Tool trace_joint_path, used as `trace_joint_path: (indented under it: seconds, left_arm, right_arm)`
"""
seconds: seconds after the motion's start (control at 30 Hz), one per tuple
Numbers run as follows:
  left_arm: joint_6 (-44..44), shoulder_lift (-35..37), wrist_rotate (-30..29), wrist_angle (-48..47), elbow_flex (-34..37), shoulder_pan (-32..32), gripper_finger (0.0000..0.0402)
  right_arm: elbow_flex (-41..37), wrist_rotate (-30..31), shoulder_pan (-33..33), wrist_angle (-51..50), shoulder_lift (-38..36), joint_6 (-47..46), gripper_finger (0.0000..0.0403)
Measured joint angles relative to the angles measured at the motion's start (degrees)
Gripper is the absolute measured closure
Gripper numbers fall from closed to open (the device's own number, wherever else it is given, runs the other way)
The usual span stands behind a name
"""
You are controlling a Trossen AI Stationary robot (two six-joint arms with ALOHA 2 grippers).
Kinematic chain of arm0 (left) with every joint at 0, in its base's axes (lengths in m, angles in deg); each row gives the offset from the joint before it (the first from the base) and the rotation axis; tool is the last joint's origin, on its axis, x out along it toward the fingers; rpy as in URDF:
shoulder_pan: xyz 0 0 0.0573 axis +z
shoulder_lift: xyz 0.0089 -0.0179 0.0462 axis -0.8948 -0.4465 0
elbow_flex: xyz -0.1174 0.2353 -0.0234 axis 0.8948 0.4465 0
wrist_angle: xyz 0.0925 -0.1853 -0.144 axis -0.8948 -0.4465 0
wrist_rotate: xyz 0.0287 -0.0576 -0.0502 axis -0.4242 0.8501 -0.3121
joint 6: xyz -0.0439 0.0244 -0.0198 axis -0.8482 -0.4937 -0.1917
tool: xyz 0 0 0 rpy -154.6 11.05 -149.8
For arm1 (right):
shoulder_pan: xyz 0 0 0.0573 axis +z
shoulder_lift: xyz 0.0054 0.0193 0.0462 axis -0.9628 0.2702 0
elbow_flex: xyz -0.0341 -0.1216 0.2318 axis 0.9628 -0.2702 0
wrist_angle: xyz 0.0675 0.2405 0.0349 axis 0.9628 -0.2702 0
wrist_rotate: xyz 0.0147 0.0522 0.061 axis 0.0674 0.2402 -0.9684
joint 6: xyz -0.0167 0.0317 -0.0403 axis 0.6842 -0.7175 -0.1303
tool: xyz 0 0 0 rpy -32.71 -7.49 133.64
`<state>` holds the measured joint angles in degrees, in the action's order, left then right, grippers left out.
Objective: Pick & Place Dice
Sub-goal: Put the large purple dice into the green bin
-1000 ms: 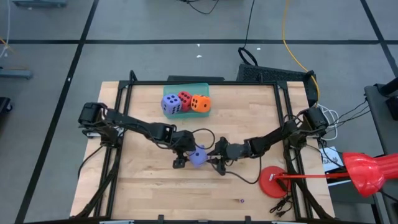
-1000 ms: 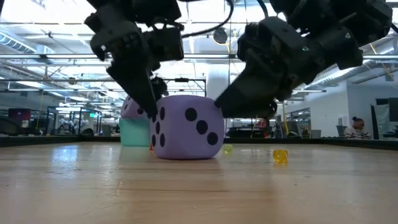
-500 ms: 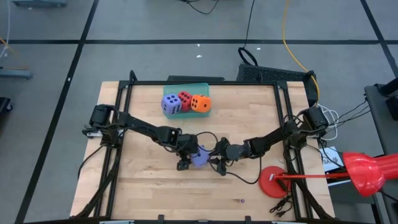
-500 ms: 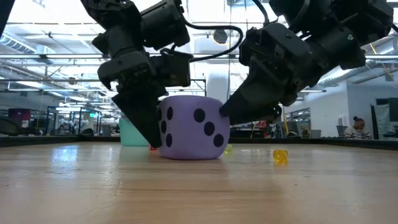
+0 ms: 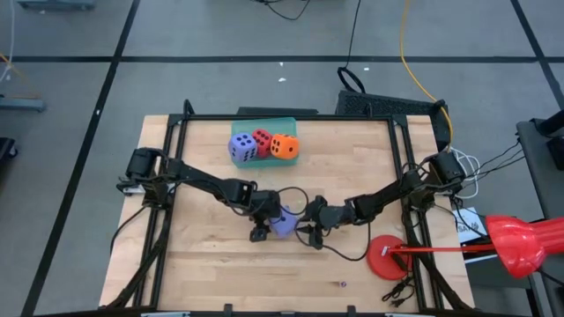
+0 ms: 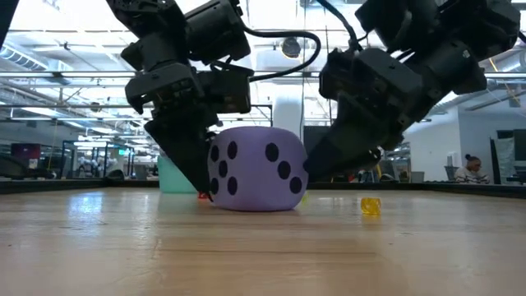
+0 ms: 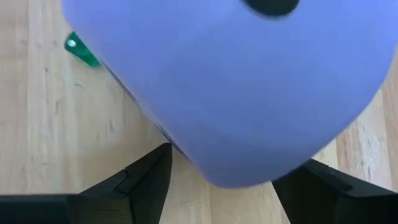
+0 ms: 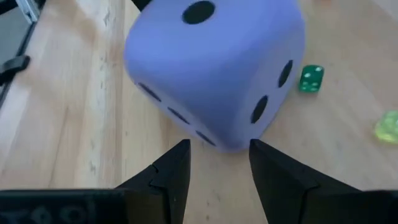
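Observation:
A purple-blue die [image 5: 282,221] sits on the wooden table between my two grippers. My left gripper [image 5: 262,225] is open on its left; in the left wrist view its fingers [image 7: 152,177] stand either side of the die's lower corner [image 7: 239,155]. My right gripper [image 5: 312,231] is open by a narrow gap on the die's right, its fingertips [image 8: 177,165] just short of the die [image 8: 214,74]. Near the far edge, the teal tray [image 5: 286,122] carries a second purple-blue die [image 5: 242,148], a red die [image 5: 262,140] and an orange die [image 5: 283,146]. My left gripper slants down from the table's left, and one finger [image 6: 187,156] lies against the die's left side [image 6: 215,164]. The die stands on the table with its lower part between the open fingers. My right gripper [image 6: 329,160] is close beside the die's right side; I cannot tell whether it touches.
Tiny dice lie on the table: a green one [image 8: 311,79] and a yellow one [image 6: 371,205] beside the big die. A red round base [image 5: 385,255] stands near the table's right edge. Cables trail from both grippers. A person sits far back in the room [image 6: 470,168].
My left gripper has moved down toward the table, up against the purple-blue die. The die has slid a little toward the right and turned about on the table, showing more of its left face. My right gripper has backed slightly toward the right.

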<state>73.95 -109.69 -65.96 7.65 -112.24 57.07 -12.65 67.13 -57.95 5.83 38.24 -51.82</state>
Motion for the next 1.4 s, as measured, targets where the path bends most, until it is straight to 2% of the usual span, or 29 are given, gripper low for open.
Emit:
trace_joint_path:
  seconds: [0.17, 0.33, 0.6, 1.0, 1.4]
  left_arm:
    - [0.0, 0.0, 0.0, 0.2, 0.0, 0.0, 0.0135]
    - [-0.7, 0.0, -0.2, 2.1, 0.0, 0.1, 0.0135]
    - [-2.2, 0.0, -0.4, 3.3, -0.1, 0.1, 0.0135]
    - [1.4, 0.0, -3.2, -7.4, -9.4, 0.2, 0.0135]
    - [-0.2, 0.0, -0.6, -10.5, -9.9, 0.8, 0.0135]
  right_arm:
    - [0.0, -0.9, 0.2, 0.4, 0.0, -0.1, 0.025]
    - [0.0, 1.9, 0.2, 0.6, 0.0, 0.8, 0.025]
    - [0.0, 1.9, -0.3, 2.3, -0.1, 2.4, 0.025]
    - [-0.3, 0.9, -0.5, 2.3, -0.1, 1.9, 0.025]
    - [1.9, 1.8, -0.4, 2.4, 0.0, 1.9, 0.025]
